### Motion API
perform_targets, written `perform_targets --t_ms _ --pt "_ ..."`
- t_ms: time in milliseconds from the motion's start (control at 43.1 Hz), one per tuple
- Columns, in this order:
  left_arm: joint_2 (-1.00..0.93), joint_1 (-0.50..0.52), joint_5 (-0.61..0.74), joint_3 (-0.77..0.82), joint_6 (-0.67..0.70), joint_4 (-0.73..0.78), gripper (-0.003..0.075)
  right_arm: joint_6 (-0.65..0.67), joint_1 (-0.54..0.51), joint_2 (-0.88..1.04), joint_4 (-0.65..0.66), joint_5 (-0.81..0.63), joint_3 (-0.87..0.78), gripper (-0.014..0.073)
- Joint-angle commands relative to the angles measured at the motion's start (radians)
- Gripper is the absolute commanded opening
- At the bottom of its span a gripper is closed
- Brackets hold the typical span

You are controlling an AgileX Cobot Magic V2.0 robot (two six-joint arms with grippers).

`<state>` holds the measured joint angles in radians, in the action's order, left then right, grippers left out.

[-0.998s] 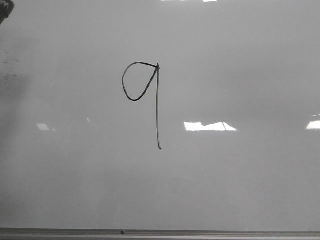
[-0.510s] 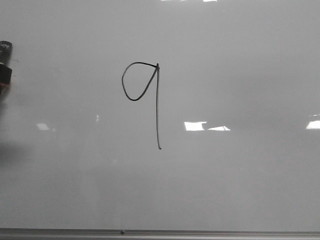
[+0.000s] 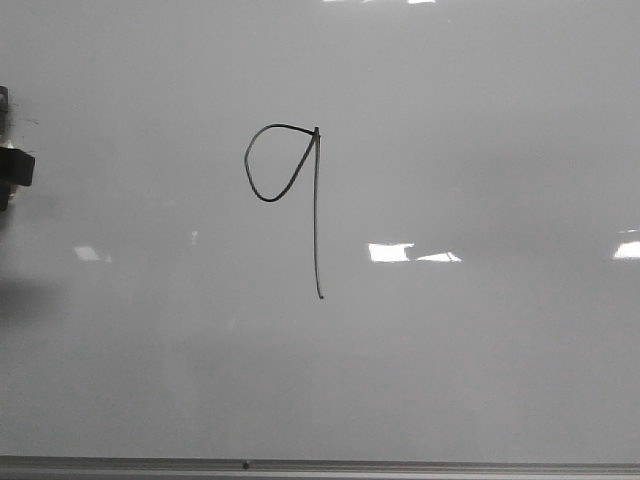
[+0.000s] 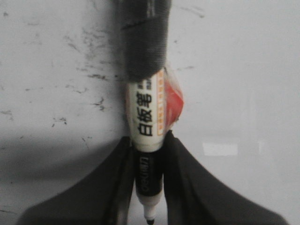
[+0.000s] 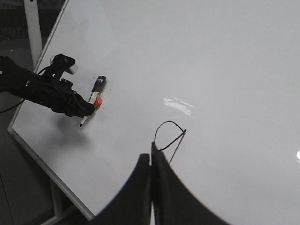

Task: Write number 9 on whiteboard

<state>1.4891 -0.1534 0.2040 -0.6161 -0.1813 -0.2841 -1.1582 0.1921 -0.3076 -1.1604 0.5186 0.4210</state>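
The number 9 point(image 3: 316, 220) is a thin black line figure near the middle of the whiteboard point(image 3: 480, 130), with a loop on the left and a long straight stem. It also shows in the right wrist view point(image 5: 169, 122). My left gripper point(image 4: 147, 161) is shut on a whiteboard marker point(image 4: 145, 112), tip pointing down. Only a dark bit of it shows at the front view's left edge point(image 3: 12, 165), well left of the 9. My right gripper point(image 5: 151, 161) is shut and empty, hanging off the board in front of the 9.
Faint dark smudges point(image 4: 91, 75) mark the board behind the marker. The thin grey bottom frame point(image 3: 400, 466) runs along the board's lower edge. The right wrist view shows my left arm point(image 5: 37, 89) at the board's left side and the board's frame edge point(image 5: 51, 171).
The dark left gripper with the marker came down along the front view's left edge, from the top corner to about a third of the way down. The 9 is unchanged.
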Motion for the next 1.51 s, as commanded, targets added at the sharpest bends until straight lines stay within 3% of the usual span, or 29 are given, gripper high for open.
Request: perform_targets --t_ms 0,371,603,812,998,1206,1485 --pt "-0.025 0.001 0.063 -0.024 0.011 -0.012 0.0239 0.003 -0.005 -0.008 -0.043 -0.024 0.024 -0.0063" --pt "-0.071 0.001 0.047 -0.024 0.011 -0.012 0.0447 0.003 -0.005 -0.008 -0.043 -0.039 0.024 -0.0063" --pt "-0.308 -0.007 0.016 0.021 0.008 -0.008 0.0447 0.003 -0.005 -0.008 -0.043 -0.041 0.024 -0.0063" --pt "-0.646 -0.077 0.007 0.135 0.005 -0.005 0.0335 0.003 -0.005 -0.008 -0.043 -0.041 0.024 -0.0063" --pt "-0.922 -0.122 -0.001 0.228 0.005 -0.005 0.0175 0.003 -0.005 -0.008 -0.043 -0.041 0.024 -0.0063" --pt "-1.108 -0.122 -0.001 0.295 0.005 -0.005 -0.0010 0.003 -0.005 -0.008 -0.043 -0.041 0.024 -0.0063" --pt "-1.141 -0.122 0.001 0.306 0.005 -0.005 -0.0019 0.003 -0.005 -0.008 -0.043 -0.041 0.024 -0.0063"
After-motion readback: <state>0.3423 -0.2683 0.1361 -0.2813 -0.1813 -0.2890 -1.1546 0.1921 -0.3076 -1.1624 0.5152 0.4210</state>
